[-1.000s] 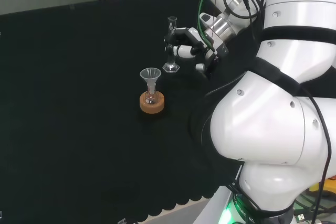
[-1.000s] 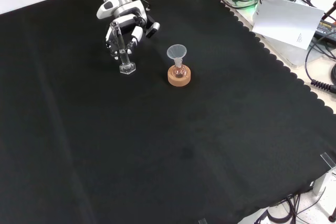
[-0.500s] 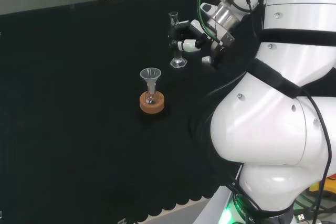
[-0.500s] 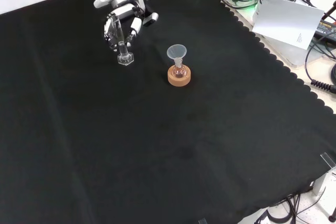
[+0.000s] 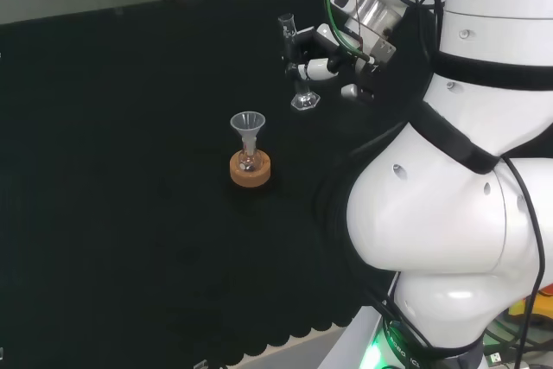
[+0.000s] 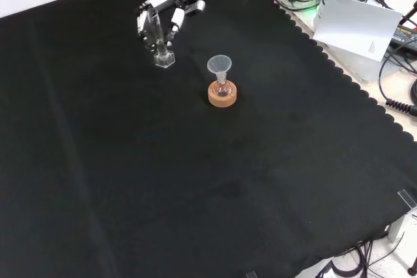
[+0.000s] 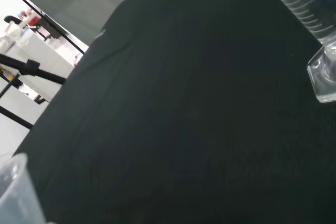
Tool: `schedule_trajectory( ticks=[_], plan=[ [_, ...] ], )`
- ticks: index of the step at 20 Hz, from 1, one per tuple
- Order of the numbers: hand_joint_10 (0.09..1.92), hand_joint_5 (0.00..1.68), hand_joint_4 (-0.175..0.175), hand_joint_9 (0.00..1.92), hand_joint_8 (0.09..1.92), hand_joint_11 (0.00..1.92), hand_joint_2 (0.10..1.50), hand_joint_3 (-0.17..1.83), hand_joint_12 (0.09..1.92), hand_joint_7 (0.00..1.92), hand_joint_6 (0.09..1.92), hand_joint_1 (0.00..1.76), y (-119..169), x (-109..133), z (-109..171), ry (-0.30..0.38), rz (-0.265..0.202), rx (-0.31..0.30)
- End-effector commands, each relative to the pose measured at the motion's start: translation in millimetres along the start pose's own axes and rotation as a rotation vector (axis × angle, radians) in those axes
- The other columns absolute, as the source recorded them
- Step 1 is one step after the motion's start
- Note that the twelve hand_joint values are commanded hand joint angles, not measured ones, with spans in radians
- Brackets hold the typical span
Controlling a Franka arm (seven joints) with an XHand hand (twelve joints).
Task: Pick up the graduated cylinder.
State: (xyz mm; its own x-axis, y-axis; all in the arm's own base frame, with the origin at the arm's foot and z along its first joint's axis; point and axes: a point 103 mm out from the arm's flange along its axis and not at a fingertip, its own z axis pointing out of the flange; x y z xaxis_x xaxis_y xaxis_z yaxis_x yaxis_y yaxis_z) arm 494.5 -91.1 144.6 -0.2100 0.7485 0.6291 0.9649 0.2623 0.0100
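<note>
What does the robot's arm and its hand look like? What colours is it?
The arm is big, round and shiny white, with black bands at its joints and black and green cables near the wrist. The hand is black and white, with white-tipped fingers.

The arm [image 5: 449, 213] was glossy white, with rounded links and black bands at its joints. Green and black cables [image 5: 333, 15] ran to the black-and-white robot hand [image 5: 324, 54].

From the wrist view I note the graduated cylinder [image 7: 307, 11] cut off at the picture's edge, so its mouth cannot be inspected. In the head view the robot hand [image 6: 159, 6] covers the middle of the cylinder's tube. I cannot tell whether its hexagonal foot touches the surface [image 6: 195, 187]. The small flask [image 6: 222, 87] beside the cylinder is too small to show its contents.
</note>
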Motion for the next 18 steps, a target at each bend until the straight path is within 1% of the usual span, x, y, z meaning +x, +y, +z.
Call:
schedule_trajectory(
  ticks=[1,5,9,15,18],
  plan=[
    [0.23,0.96,-0.175,1.29,1.01,1.07,1.12,0.00,0.91,0.99,1.01,1.26,-29.7,19.8,-6.6,-0.076,0.021,0.066],
    [0.22,0.97,-0.175,1.29,1.01,1.07,1.12,0.00,0.91,1.00,1.01,1.26,-46.0,25.4,-10.6,-0.108,0.026,0.093],
    [0.22,0.97,-0.175,1.30,1.00,1.07,1.11,0.00,0.90,1.00,1.01,1.26,-60.6,32.1,-11.7,-0.176,0.039,0.152],
    [0.22,0.97,-0.175,1.30,1.00,1.07,1.11,0.00,0.90,1.00,1.00,1.26,-83.7,40.4,-17.1,-0.259,0.055,0.195],
    [0.22,0.97,-0.175,1.30,1.00,1.07,1.11,0.00,0.90,1.00,1.00,1.26,-95.1,43.3,-17.1,-0.293,0.052,0.228]
  ],
)
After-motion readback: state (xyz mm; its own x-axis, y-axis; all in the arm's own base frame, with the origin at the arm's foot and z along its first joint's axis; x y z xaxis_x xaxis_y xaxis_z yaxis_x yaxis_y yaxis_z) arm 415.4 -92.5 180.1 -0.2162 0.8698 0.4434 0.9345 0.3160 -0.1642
